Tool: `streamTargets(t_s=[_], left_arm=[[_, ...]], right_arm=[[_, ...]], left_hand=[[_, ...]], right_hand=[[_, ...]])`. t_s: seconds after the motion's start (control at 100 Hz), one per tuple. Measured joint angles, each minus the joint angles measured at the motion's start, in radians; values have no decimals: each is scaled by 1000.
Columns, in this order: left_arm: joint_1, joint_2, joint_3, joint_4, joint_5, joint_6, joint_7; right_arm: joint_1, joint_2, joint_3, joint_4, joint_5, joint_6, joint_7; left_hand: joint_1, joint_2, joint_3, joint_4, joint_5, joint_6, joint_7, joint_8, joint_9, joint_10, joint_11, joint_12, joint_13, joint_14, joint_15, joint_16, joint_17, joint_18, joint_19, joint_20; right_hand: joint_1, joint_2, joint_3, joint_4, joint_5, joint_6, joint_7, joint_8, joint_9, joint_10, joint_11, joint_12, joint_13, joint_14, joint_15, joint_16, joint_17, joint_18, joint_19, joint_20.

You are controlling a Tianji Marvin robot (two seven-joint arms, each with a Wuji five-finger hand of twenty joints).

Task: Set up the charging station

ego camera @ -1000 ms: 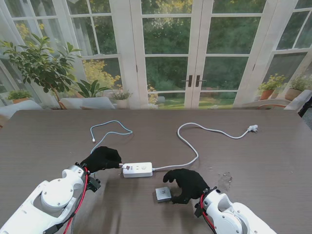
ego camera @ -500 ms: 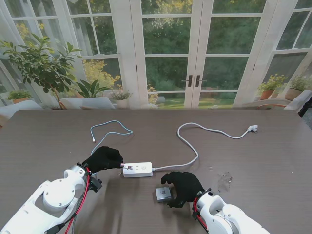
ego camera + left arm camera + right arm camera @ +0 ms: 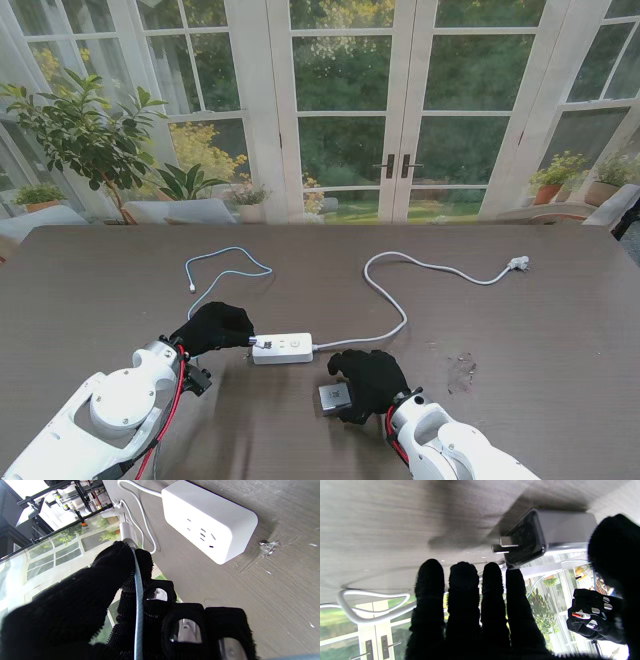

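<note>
Stand view first: the dark wood worktop [image 3: 560, 330] has loads of open room on the far half and the whole right side, with only the light blue cable lying there and the white power cord [image 3: 400, 300] looping across toward its plug [image 3: 518, 263] near the far right edge. The white power strip [image 3: 282, 348] sits close to me, a bit left of centre. The left hand [image 3: 212, 325] is right up against the strip's left end, pinching the light blue cable [image 3: 222, 270] that trails away over the worktop to the far left. The right hand [image 3: 368, 383] is at the right side of the grey charger brick [image 3: 335, 398], which lies just nearer to me than the strip and slightly right of it; whether it actually grips it, can't tell from here. Left wrist view: thumb and fingers [image 3: 140, 562] are pressed together on the blue cable [image 3: 138, 587], with the white connector [image 3: 127, 531] poking out past the fingertips, and the power strip [image 3: 210, 520] lying close by on the worktop, sockets showing. No readable branding on it. Right wrist view: the four fingers [image 3: 462, 585] are straight and side by side, thumb apart, and the charger brick [image 3: 545, 537] sits between index and thumb with its two metal prongs sticking out of its dark face. The index tip looks just beside it. Any print on that face is too blurry to read.
</note>
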Motion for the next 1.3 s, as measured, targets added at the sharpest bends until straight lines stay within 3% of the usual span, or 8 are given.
streamTargets(t_s=[0.08,0.18,0.53,0.73,0.83,0.92,1.11,1.3], left_arm=[[2,0,0,-2,0,2,2],[3,-1,0,-3,0,2,3],[7,-2,-1,-7,1,4,5],[10,-2,-1,-11,0,9,5],[12,-2,-2,-15,-1,11,4],[14,-2,-2,-18,-1,14,4],[19,-2,-4,-23,-2,20,3],[21,-2,-5,-26,-2,21,1]], right_arm=[[5,0,-7,6,-5,2,-3],[11,0,-19,19,-19,12,-26],[31,0,-54,50,-25,19,-39],[43,-1,-66,62,-21,13,-46],[45,-2,-67,66,-20,5,-51],[45,-2,-65,66,-22,-1,-52],[44,-1,-62,68,-30,-22,-58],[50,3,-62,76,-35,-63,-52]], left_hand=[[0,0,0,0,0,0,0,0,0,0,0,0,0,0,0,0,0,0,0,0],[0,0,0,0,0,0,0,1,0,0,0,0,0,0,0,0,0,0,0,0],[0,20,-10,0,0,0,0,2,0,0,0,0,0,0,0,0,0,0,0,-1],[0,21,-10,0,0,0,0,3,0,0,0,0,0,0,0,0,0,0,0,-1],[0,21,-10,0,0,0,0,3,0,0,0,0,0,0,0,0,0,0,0,-1],[0,21,-10,0,0,0,0,3,0,0,0,0,0,0,0,0,0,0,0,-1],[0,29,-15,0,0,1,0,3,0,0,0,0,0,-1,0,0,0,0,0,-1],[0,30,-15,0,-1,1,0,4,0,0,0,0,0,-1,0,0,0,0,0,-1]], right_hand=[[15,-1,7,0,1,-3,0,15,15,-8,30,24,19,-9,45,0,19,-7,27,6],[16,-12,9,-1,11,-23,127,37,38,-16,58,51,12,-19,94,0,28,-14,64,9],[52,-12,19,0,68,-65,125,63,90,-34,96,102,60,-30,139,0,57,-20,110,17],[83,-3,20,-14,152,-111,135,74,207,-60,106,110,115,-42,151,0,99,-26,127,17],[119,13,5,-130,166,-113,162,-54,259,-67,106,127,144,-45,165,0,108,-28,135,17],[123,13,-9,-178,168,-120,215,-129,275,-72,106,139,136,-45,166,0,112,-30,135,15],[132,31,-48,-196,180,-127,236,-178,330,-78,98,163,187,-50,166,0,140,-43,136,7],[109,146,-79,-200,137,-118,249,-165,330,-78,95,208,211,-72,205,0,168,-58,148,5]])
